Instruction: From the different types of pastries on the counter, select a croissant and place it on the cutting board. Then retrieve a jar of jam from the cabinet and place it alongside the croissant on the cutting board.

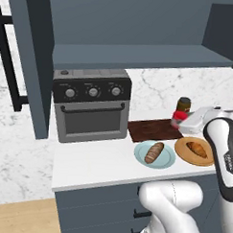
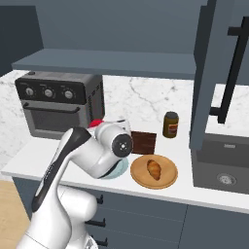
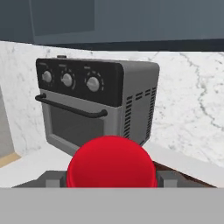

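Because the jar of jam (image 3: pixel 110 162) goes on the cutting board (image 1: pixel 146 129), at the croissant's (image 1: pixel 196 149) ten o'clock, the gripper (image 3: pixel 109 177) clamps it between partly closed fingers.

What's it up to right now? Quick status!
Gripper shut on red jar, over the cutting board. Croissant on orange plate. Nothing blocking.
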